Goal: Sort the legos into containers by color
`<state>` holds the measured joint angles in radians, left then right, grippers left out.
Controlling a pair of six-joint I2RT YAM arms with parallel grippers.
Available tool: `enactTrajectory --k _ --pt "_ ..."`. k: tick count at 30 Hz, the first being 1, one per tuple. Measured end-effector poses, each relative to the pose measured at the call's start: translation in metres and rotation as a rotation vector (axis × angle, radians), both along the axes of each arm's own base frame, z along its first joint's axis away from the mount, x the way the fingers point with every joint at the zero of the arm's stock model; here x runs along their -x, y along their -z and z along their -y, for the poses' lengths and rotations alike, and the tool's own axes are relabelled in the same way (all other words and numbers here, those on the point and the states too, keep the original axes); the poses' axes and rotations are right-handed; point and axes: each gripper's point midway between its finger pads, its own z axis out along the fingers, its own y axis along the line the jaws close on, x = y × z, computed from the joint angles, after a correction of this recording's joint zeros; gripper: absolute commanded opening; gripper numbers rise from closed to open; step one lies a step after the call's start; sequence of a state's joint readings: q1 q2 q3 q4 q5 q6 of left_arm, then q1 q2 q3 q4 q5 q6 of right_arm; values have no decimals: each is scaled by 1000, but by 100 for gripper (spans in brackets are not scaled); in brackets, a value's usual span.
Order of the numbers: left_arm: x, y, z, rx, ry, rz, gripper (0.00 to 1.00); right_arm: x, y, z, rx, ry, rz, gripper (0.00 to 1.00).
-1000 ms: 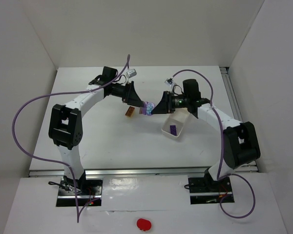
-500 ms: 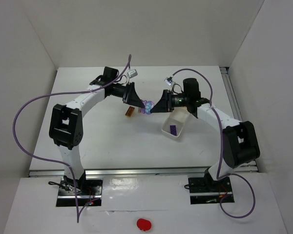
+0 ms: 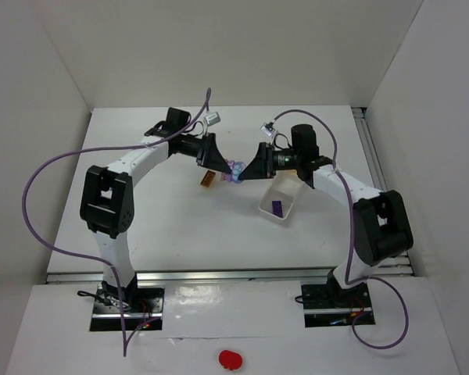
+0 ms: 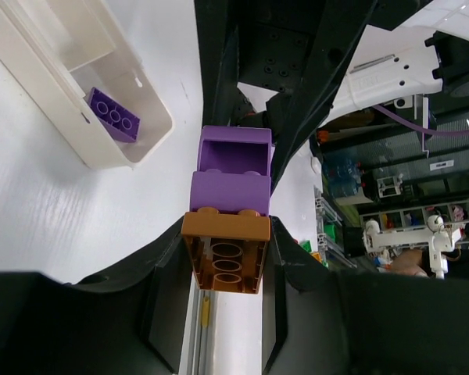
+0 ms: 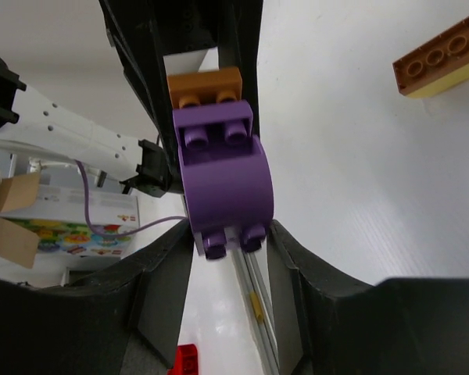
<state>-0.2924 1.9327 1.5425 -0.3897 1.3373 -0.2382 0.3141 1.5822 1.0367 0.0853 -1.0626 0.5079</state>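
Observation:
Above the middle of the table, a purple curved lego (image 3: 237, 169) and an orange lego (image 4: 225, 254) are stuck together between both grippers. My left gripper (image 4: 227, 234) is shut on the orange lego, its fingers (image 4: 168, 266) tight against its sides. My right gripper (image 5: 230, 230) faces it from the other side. Its fingers (image 5: 168, 266) are against the purple lego (image 5: 223, 183), with the orange lego (image 5: 205, 84) beyond. A white container (image 3: 267, 209) lies below the right gripper, with a purple lego (image 4: 113, 115) inside. Another orange lego (image 5: 442, 58), on a yellow piece, lies on the table.
The loose orange lego (image 3: 208, 179) lies just under the left gripper (image 3: 223, 167). White walls enclose the table at the back and on both sides. A red object (image 3: 230, 358) lies on the near ledge in front of the arm bases.
My left gripper has closed onto the orange lego. The right gripper has moved slightly left toward it, keeping the purple lego between its fingers.

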Motion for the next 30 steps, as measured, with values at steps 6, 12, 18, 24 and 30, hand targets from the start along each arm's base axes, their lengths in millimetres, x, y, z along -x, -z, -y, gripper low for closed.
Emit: enactTrajectory --k 6,12,18,24,30 --pt "1 4 2 0 10 -14 0 -4 2 -12 -18 -12 -17 35" --pt "0 4 0 3 6 -15 0 -7 1 -12 -20 2 -31 5" --pt "-12 9 -10 -31 -50 -24 0 -22 8 7 70 145 3 3" --pt "-21 12 -20 -57 -102 -50 0 -41 17 59 276 429 45 3" --pt "-26 17 -20 -94 -139 -71 0 -33 56 102 512 605 -19 6"
